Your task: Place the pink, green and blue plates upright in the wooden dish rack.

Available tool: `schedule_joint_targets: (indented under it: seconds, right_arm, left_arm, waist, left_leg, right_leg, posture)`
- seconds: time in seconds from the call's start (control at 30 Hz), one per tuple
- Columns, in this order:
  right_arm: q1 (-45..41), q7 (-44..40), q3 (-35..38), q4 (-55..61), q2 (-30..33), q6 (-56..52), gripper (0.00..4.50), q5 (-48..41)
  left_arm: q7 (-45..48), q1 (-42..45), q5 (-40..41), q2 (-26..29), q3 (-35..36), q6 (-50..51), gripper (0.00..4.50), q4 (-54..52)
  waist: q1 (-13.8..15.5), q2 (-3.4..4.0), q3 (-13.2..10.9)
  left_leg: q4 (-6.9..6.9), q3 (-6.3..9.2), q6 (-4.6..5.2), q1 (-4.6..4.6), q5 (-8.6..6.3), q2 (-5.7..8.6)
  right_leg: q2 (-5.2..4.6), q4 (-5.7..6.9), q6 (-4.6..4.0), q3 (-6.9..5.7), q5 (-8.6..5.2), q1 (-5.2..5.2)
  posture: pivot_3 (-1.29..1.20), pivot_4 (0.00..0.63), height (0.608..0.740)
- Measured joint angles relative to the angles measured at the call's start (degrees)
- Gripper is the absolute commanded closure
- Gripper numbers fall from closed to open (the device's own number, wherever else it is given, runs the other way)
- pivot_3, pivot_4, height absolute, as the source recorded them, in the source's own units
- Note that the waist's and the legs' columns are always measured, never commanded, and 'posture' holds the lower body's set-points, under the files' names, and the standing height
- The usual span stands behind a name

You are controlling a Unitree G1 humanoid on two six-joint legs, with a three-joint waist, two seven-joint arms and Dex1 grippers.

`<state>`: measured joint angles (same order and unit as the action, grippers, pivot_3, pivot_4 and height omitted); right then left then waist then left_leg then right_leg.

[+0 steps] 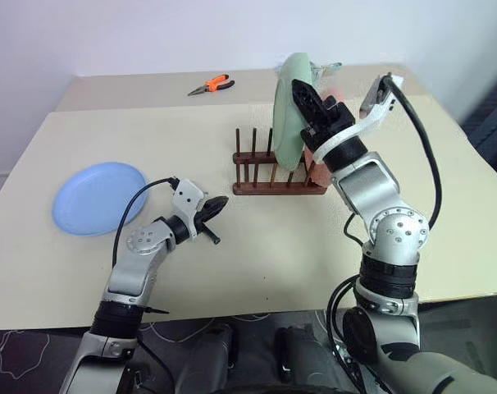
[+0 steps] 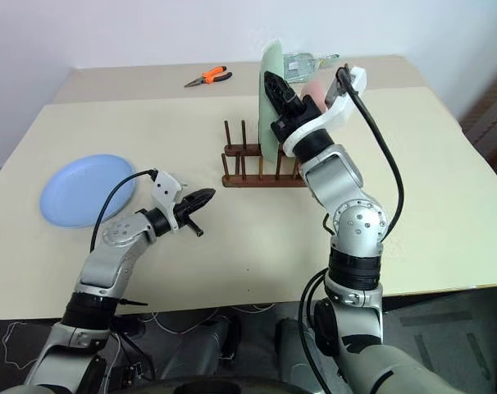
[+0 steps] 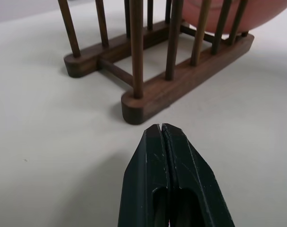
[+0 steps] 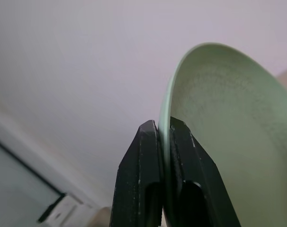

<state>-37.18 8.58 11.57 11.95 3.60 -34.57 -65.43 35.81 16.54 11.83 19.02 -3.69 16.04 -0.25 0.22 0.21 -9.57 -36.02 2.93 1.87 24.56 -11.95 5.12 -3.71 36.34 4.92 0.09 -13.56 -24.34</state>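
My right gripper [image 1: 302, 89] is shut on the rim of the green plate [image 1: 288, 115], which it holds upright over the wooden dish rack [image 1: 277, 179]. The plate's lower edge is down among the rack's pegs; I cannot tell whether it rests on the rails. In the right wrist view the fingers [image 4: 148, 142] pinch the green plate [image 4: 219, 132]. The pink plate [image 3: 228, 14] stands between the pegs at the rack's right end. The blue plate [image 1: 99, 197] lies flat at the table's left. My left gripper [image 1: 218, 207] is shut and empty, low over the table left of the rack [image 3: 148, 90].
Orange-handled pliers [image 1: 212, 84] lie on the far table. A clear glass object [image 2: 310, 59] lies behind the rack. The cream table [image 1: 257, 271] has free room in front of the rack and between the rack and the blue plate.
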Motion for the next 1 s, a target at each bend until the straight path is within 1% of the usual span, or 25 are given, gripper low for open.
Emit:
schedule_joint_targets:
  seconds: [0.03, 0.13, 0.2, 0.23, 0.3, 0.33, 0.37, 0.4, 0.47, 0.53, 0.63, 0.73, 0.77, 0.83, 0.9, 0.93, 0.97, 1.0]
  right_arm:
    - [0.0, -0.1, 0.0, -0.6, 0.0, 0.0, 4.46, 0.3]
    - [-0.7, -0.8, 0.0, -2.8, 0.0, -0.1, 3.5, 1.6]
    - [-1.6, -1.8, -0.3, -3.4, 0.4, 0.0, 2.56, 2.9]
    - [-1.8, -2.7, -1.0, -3.4, 1.2, 0.1, 2.04, 4.4]
    - [-2.9, -5.9, -3.5, -3.4, 4.5, 0.6, 2.03, 9.6]
    - [-3.5, -7.4, -4.4, -3.4, 5.7, 1.0, 2.03, 11.9]
    - [-3.9, -8.7, -5.1, -3.4, 6.8, 1.6, 2.03, 14.0]
    - [-4.4, -10.5, -6.3, -3.4, 8.3, 2.6, 2.03, 16.8]
    - [-5.4, -13.4, -8.0, -3.5, 10.8, 4.2, 2.03, 21.8]
    - [-7.1, -16.8, -10.4, -4.5, 14.6, 6.8, 2.03, 28.0]
    - [-9.1, -19.7, -9.7, -5.7, 16.1, 7.5, 2.03, 30.6]
    - [-9.0, -22.9, -10.2, -6.7, 16.9, 7.9, 2.03, 33.3]
    - [-8.8, -23.6, -10.4, -6.8, 17.2, 8.4, 1.77, 34.4]
    - [-8.7, -25.9, -11.2, -6.8, 18.0, 9.9, 1.12, 36.5]
    - [-8.4, -31.1, -14.2, -5.3, 20.2, 12.3, 0.16, 39.2]
    - [-8.2, -33.8, -15.9, -4.1, 21.3, 13.6, 0.03, 40.7]
    - [-8.2, -35.6, -17.1, -3.2, 21.7, 14.6, 0.03, 41.8]
    - [-8.2, -38.0, -19.5, -2.3, 22.6, 16.3, 0.03, 44.1]
  left_arm:
    - [0.0, 0.0, 0.0, 0.0, 0.0, 0.0, 4.5, 0.0]
    - [0.0, 0.0, 0.0, 0.0, 0.0, 0.2, 4.5, -0.4]
    - [0.1, 0.0, 0.0, 0.0, -0.1, 0.3, 4.5, -0.8]
    - [0.1, 0.0, 0.0, 0.0, -0.1, 0.4, 4.26, -0.9]
    - [0.2, -0.1, 0.2, 0.0, -0.1, 1.1, 3.67, -1.0]
    - [0.2, -0.2, 0.2, 0.0, 0.0, 1.3, 3.24, -1.0]
    - [0.2, -0.2, 0.5, 0.0, 0.0, 1.6, 2.66, -1.1]
    - [0.2, -0.3, 0.8, 0.0, 0.0, 2.1, 2.21, -1.3]
    - [0.0, -0.4, 1.3, 0.0, 0.2, 2.4, 1.15, -1.8]
    - [-2.6, -0.2, 1.2, -0.6, 1.5, 2.4, 0.11, -2.0]
    - [-7.4, 1.1, 1.4, -1.1, 5.9, 2.7, 0.04, -1.5]
    - [-9.1, 1.6, 2.7, -1.1, 9.2, 2.7, 0.04, -1.7]
    - [-9.7, 1.5, 2.7, -1.1, 9.6, 2.7, 0.01, -1.7]
    - [-12.2, 1.4, 3.1, -1.7, 11.5, 2.8, 0.0, -1.7]
    - [-17.9, 1.6, 3.4, -2.3, 15.9, 3.3, 0.0, -1.6]
    - [-21.0, 2.0, 3.2, -2.2, 18.4, 3.4, 0.0, -1.2]
    - [-23.4, 2.4, 3.0, -2.1, 20.3, 3.6, 0.0, -1.0]
    - [-28.0, 3.1, 2.3, -2.1, 22.9, 4.8, 0.0, -1.0]
  waist:
    - [0.0, 0.0, 0.0]
    - [0.0, 0.01, 0.0]
    - [-0.1, 0.01, 0.0]
    - [-0.1, 0.01, 0.0]
    - [0.0, 0.01, 0.0]
    - [0.0, 0.01, 0.0]
    - [0.0, 0.01, 0.0]
    - [0.0, 0.01, 0.0]
    - [0.0, 0.01, 0.0]
    - [0.0, 0.01, 0.0]
    - [0.1, -0.01, 0.0]
    - [0.1, -0.01, 0.0]
    - [0.1, -0.01, 0.0]
    - [0.2, -0.02, 0.0]
    - [0.2, -0.02, 0.0]
    - [0.1, -0.03, 0.0]
    - [0.1, -0.03, 0.0]
    - [0.1, -0.03, 0.0]
  left_leg:
    - [0.0, 0.0, 0.0, 0.0, 0.0, 0.0]
    - [0.0, 0.0, 0.0, 0.0, 0.0, 0.0]
    - [0.0, 0.0, -0.01, 0.0, 0.0, 0.0]
    - [0.0, 0.0, -0.01, 0.0, 0.0, 0.0]
    - [-0.02, -0.01, -0.01, 0.01, 0.0, 0.0]
    - [-0.01, -0.01, -0.01, 0.01, 0.0, 0.0]
    - [-0.01, 0.0, -0.01, 0.01, 0.0, 0.0]
    - [-0.01, 0.0, -0.01, 0.01, 0.0, 0.0]
    - [-0.01, -0.01, -0.01, 0.01, 0.0, 0.0]
    - [-0.03, -0.01, -0.01, 0.01, 0.0, 0.0]
    - [-0.01, 0.01, -0.01, 0.01, 0.0, -0.02]
    - [0.0, -0.01, -0.02, 0.02, 0.0, -0.01]
    - [-0.01, -0.01, -0.02, 0.02, 0.0, -0.01]
    - [-0.02, 0.0, -0.02, 0.03, 0.0, -0.01]
    - [-0.02, 0.0, -0.02, 0.03, 0.0, -0.01]
    - [0.0, 0.0, -0.02, 0.02, 0.0, -0.02]
    - [0.0, 0.0, -0.03, 0.02, 0.0, -0.02]
    - [-0.01, 0.0, -0.04, 0.02, 0.01, -0.02]
  right_leg:
    - [0.0, 0.0, 0.0, 0.0, 0.0, 0.0]
    - [0.0, 0.01, 0.0, 0.0, 0.0, -0.01]
    - [0.0, 0.01, 0.0, 0.0, 0.0, -0.01]
    - [0.0, 0.0, 0.0, 0.0, 0.0, -0.01]
    - [0.0, 0.0, 0.0, 0.0, 0.0, -0.01]
    - [0.0, -0.01, 0.0, 0.0, 0.0, 0.0]
    - [0.0, -0.01, 0.0, -0.01, 0.0, -0.01]
    - [0.0, -0.01, 0.0, -0.01, 0.0, -0.01]
    - [0.0, -0.01, 0.0, 0.0, 0.0, -0.01]
    - [0.0, -0.01, 0.0, -0.01, 0.0, -0.01]
    - [0.01, -0.01, 0.0, -0.02, 0.0, -0.01]
    - [0.01, -0.02, 0.01, -0.01, 0.0, -0.01]
    - [0.0, -0.03, 0.01, -0.01, 0.01, -0.01]
    - [0.0, -0.03, 0.02, -0.01, 0.01, -0.01]
    - [0.01, -0.03, 0.02, -0.02, 0.01, -0.02]
    - [0.02, -0.02, 0.02, -0.02, 0.01, -0.04]
    - [0.03, -0.02, 0.02, -0.03, 0.01, -0.04]
    - [0.03, 0.0, 0.03, -0.03, 0.01, -0.04]
  posture:
    - [0.0, 0.15, 0.726]
    - [0.0, 0.15, 0.726]
    - [0.0, 0.15, 0.726]
    - [0.0, 0.15, 0.726]
    - [0.0, 0.15, 0.726]
    - [0.0, 0.15, 0.726]
    - [0.0, 0.15, 0.726]
    - [0.0, 0.15, 0.726]
    - [0.0, 0.15, 0.726]
    - [0.0, 0.15, 0.726]
    - [0.0, 0.15, 0.726]
    - [0.0, 0.15, 0.726]
    - [0.0, 0.15, 0.726]
    - [0.0, 0.15, 0.726]
    - [0.0, 0.15, 0.726]
    - [0.0, 0.15, 0.726]
    - [0.0, 0.15, 0.726]
    - [0.0, 0.15, 0.726]
